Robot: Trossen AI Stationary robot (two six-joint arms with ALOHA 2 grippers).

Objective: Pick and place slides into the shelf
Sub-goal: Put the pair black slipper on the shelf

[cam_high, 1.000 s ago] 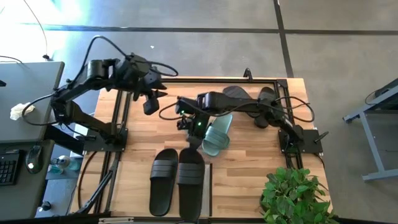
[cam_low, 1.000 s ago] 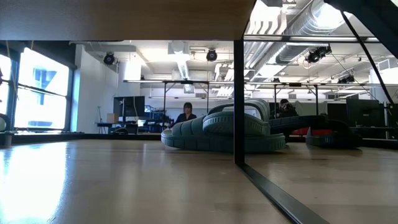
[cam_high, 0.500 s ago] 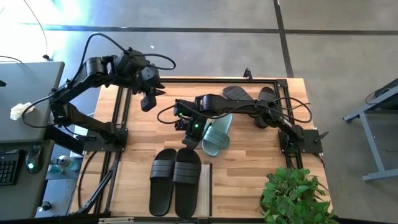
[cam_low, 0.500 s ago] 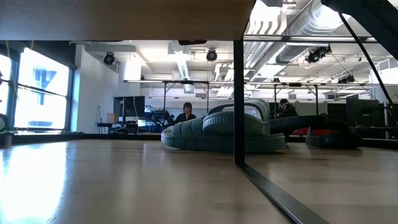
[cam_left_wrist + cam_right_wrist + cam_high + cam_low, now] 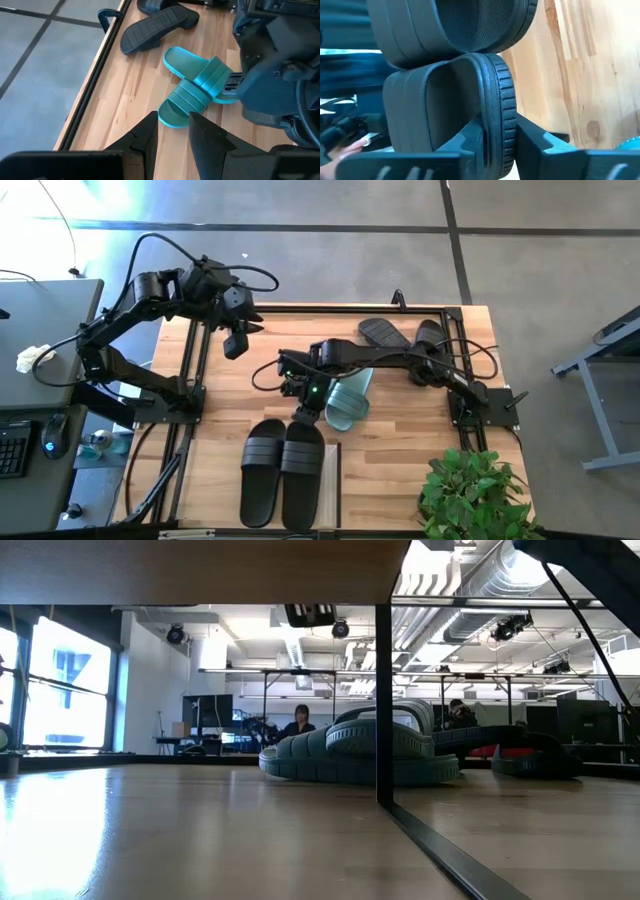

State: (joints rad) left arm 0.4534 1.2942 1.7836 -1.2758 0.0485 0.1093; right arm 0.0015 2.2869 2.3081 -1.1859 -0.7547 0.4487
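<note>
black slides (image 5: 282, 472) lie side by side on the shelf (image 5: 333, 455) top at the near edge of the table (image 5: 400, 440). my right gripper (image 5: 305, 412) sits at the rear rim of the right-hand one, fingers (image 5: 530, 137) straddling the rim; whether they pinch it i cannot tell. green slides (image 5: 347, 395) lie just beside my right arm, another black pair (image 5: 400, 332) farther back. my left gripper (image 5: 238, 340) hangs over the far left corner, fingers (image 5: 145, 132) slightly parted, holding nothing.
</note>
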